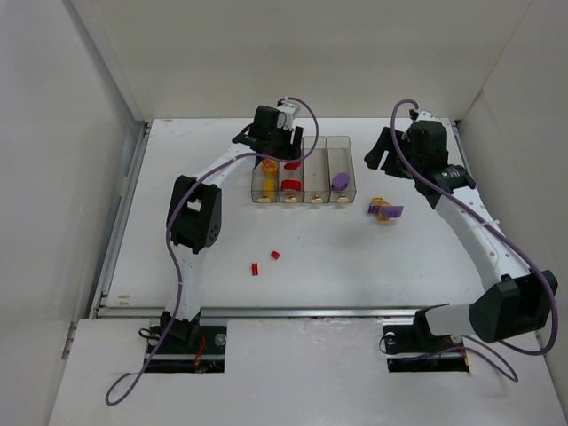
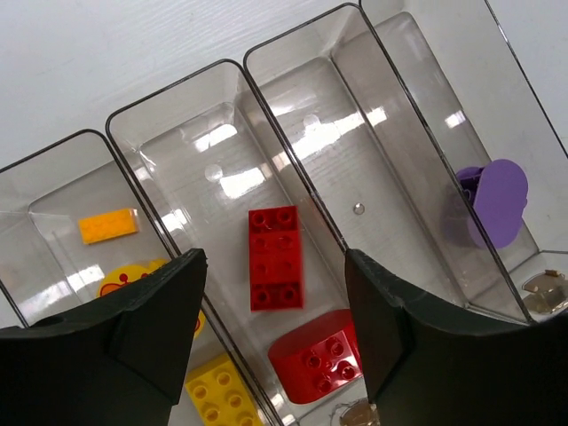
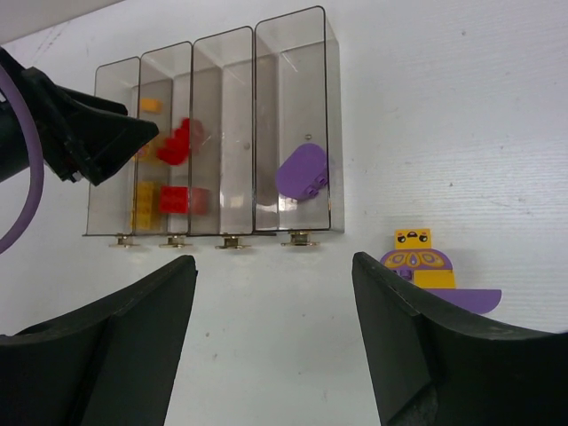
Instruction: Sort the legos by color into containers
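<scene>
Four joined clear containers [image 1: 316, 169] stand at the table's middle back. In the left wrist view [image 2: 328, 133] the leftmost holds an orange piece [image 2: 108, 225] and a yellow brick [image 2: 217, 390]. The second holds a red brick [image 2: 275, 240] and a rounded red piece [image 2: 319, 355]. The third is empty. The fourth holds a purple piece [image 2: 493, 204]. My left gripper [image 2: 275, 266] hangs open and empty over the red bin, also seen from above [image 1: 271, 142]. My right gripper [image 3: 273, 266] is open and empty above bare table, left of a purple-and-yellow cluster [image 3: 417, 262].
Two tiny red bits [image 1: 274, 255] [image 1: 254, 267] lie on the table in front of the containers, toward the left arm. The purple-and-yellow cluster [image 1: 385, 210] sits just right of the bins. White walls enclose the table on three sides.
</scene>
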Tool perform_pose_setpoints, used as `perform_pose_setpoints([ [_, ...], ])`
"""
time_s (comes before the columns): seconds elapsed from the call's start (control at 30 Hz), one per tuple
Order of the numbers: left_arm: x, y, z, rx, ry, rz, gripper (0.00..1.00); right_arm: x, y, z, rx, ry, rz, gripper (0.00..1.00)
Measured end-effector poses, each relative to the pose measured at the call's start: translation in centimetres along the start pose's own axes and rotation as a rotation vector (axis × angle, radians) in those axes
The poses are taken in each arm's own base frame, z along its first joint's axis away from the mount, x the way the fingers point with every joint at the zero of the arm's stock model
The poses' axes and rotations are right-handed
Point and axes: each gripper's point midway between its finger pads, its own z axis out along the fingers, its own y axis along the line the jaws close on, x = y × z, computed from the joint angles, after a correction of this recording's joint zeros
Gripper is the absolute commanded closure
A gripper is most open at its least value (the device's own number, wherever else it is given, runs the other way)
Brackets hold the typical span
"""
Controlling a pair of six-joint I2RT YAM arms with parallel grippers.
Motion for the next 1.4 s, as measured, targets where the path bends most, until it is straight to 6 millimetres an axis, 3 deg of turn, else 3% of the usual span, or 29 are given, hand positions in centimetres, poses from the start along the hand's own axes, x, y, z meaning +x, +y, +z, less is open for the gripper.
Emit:
perform_pose_setpoints([
  [0.1,0.0,-0.2,0.0,-0.004,-0.001,-0.012,0.31,0.0,0.0,-0.1,0.000,-0.001,0.000,0.24],
  [0.4,-0.1,-0.4,0.0,0.009,-0.005,-0.001,0.31,-0.2,0.2,-0.8,-0.010,-0.012,-0.001,0.24],
  [0.5,0.1,-0.9,-1.0,0.041,0.003,0.053,0.32,-0.1,0.1,-0.9,-0.010,-0.010,-0.005,0.24],
  [0.6,0.2,-2.0,-3.8,0.105,0.012,0.189,0.32,0.0,0.1,-1.3,-0.015,-0.009,-0.011,0.24],
  [0.67,0.1,-3.0,-7.1,0.158,0.018,0.310,0.34,0.3,0.1,-1.7,-0.020,-0.007,-0.017,0.24],
  [0.83,1.0,-6.1,-17.3,0.331,0.017,0.720,0.30,2.3,-0.5,-2.5,-0.029,0.021,-0.027,0.24],
  [0.87,2.0,-6.6,-19.1,0.368,0.033,0.796,0.30,2.7,-0.7,-2.5,-0.029,0.029,-0.026,0.24],
  [0.9,4.5,-7.4,-21.0,0.431,0.077,0.879,0.25,3.2,-0.8,-2.5,-0.029,0.040,-0.026,0.24],
  [0.93,5.5,-7.5,-21.4,0.451,0.099,0.893,0.22,3.6,-0.9,-2.5,-0.030,0.048,-0.026,0.24],
  [0.97,7.7,-7.8,-21.9,0.492,0.141,0.919,0.18,3.9,-0.9,-2.4,-0.033,0.056,-0.025,0.24],
  [1.03,13.7,-7.8,-22.3,0.587,0.269,0.942,0.00,4.4,-1.0,-2.4,-0.037,0.068,-0.025,0.24],
  [1.13,22.2,-6.6,-23.2,0.688,0.464,0.921,0.00,4.8,-1.0,-2.5,-0.044,0.078,-0.025,0.24],
  [1.17,24.2,-6.4,-23.7,0.710,0.510,0.920,0.00,4.7,-0.9,-2.5,-0.046,0.077,-0.025,0.24],
  [1.27,26.8,-6.2,-24.4,0.741,0.559,0.953,0.00,4.7,-0.8,-2.6,-0.052,0.075,-0.025,0.24],
  [1.4,26.7,-6.7,-23.5,0.725,0.494,1.051,0.00,4.7,-0.8,-2.9,-0.059,0.069,-0.025,0.24],
])
